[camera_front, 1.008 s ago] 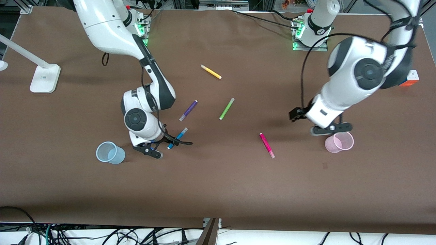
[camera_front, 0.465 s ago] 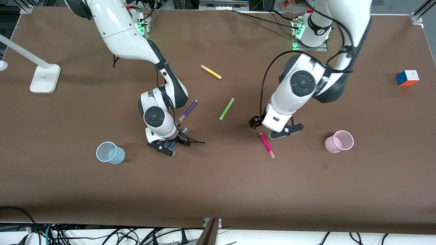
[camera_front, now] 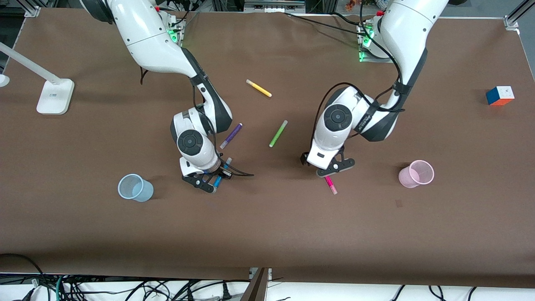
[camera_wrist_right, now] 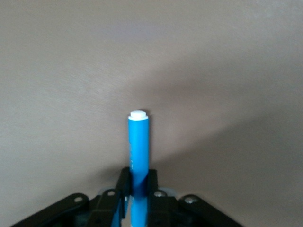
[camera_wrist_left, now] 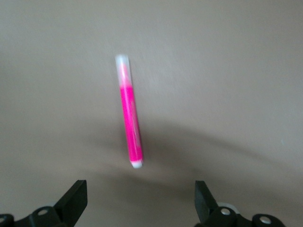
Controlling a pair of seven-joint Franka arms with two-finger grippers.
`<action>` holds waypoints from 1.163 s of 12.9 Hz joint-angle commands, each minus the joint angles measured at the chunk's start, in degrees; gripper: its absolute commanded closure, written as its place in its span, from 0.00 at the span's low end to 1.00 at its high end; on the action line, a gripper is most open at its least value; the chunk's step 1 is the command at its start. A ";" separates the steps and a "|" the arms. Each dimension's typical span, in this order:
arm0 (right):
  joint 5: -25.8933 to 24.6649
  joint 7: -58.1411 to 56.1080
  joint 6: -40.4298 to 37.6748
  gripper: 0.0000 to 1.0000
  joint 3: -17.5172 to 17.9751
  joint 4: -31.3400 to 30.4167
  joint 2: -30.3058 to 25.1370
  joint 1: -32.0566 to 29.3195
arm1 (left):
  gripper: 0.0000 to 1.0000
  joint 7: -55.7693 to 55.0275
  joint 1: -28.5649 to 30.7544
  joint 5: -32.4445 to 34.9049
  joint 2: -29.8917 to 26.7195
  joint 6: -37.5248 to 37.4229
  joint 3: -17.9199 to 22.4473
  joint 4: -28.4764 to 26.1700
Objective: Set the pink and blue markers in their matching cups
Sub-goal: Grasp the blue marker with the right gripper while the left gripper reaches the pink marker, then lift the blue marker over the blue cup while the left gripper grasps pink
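Right gripper (camera_front: 210, 177) is clamped on the blue marker (camera_front: 218, 179), fingers tight on the barrel; in the right wrist view the marker (camera_wrist_right: 138, 151) sticks out from between the closed fingers (camera_wrist_right: 124, 184) with its white end plug away from the camera. Can't tell if the marker is clear of the table (camera_front: 267, 234).

Blue cup (camera_front: 135, 187) stands upright at about 8 o'clock from the right gripper, toward the right arm's end of the table, well apart from it.

Left gripper (camera_front: 330, 167) sits low over the pink marker (camera_front: 330, 184), fingers spread wide. In the left wrist view both fingertips (camera_wrist_left: 75, 198) straddle open table with the pink marker (camera_wrist_left: 130, 118) lying flat ahead of them, untouched. In the front view only the marker's nearer half shows, sticking out at 6 o'clock from under the gripper.

Pink cup (camera_front: 416, 174) is upright at 3 o'clock from the left gripper, toward the left arm's end, well apart. Both cups look empty.

Other stuff on the table:
- Purple marker (camera_front: 231, 136) at about 1 o'clock from the right gripper, just beside that arm's wrist.
- Green marker (camera_front: 278, 133) between the two arms.
- Yellow marker (camera_front: 258, 88) farther from the front camera, at 11 o'clock from the green one.
- Puzzle cube (camera_front: 500, 95) near the edge at the left arm's end.
- White lamp base (camera_front: 55, 96) at the right arm's end.
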 commanded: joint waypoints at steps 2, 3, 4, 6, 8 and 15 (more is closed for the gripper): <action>1.00 -4.86 -5.19 1.00 0.36 0.67 -1.42 -3.61 | 0.00 -1.35 1.23 1.95 2.86 2.42 0.17 1.01; 3.35 -7.67 -9.39 1.00 0.53 2.32 -2.48 -5.63 | 0.00 -3.88 0.09 1.95 4.44 3.98 0.17 1.01; 6.86 -11.70 -14.22 1.00 0.45 4.17 -3.62 -7.65 | 0.00 -7.13 -0.96 2.03 5.33 6.09 0.25 0.84; 12.32 -18.22 -22.32 1.00 -0.08 6.38 -6.43 -12.30 | 0.00 -7.51 -0.45 2.12 5.95 6.81 0.25 0.66; 12.69 -22.44 -27.69 1.00 0.36 6.47 -8.45 -17.14 | 0.23 -7.51 -0.62 2.21 6.21 6.81 0.34 0.57; 24.62 -34.15 -35.89 1.00 0.45 9.55 -7.94 -29.80 | 0.55 -7.60 -0.45 2.30 7.18 6.73 1.74 0.49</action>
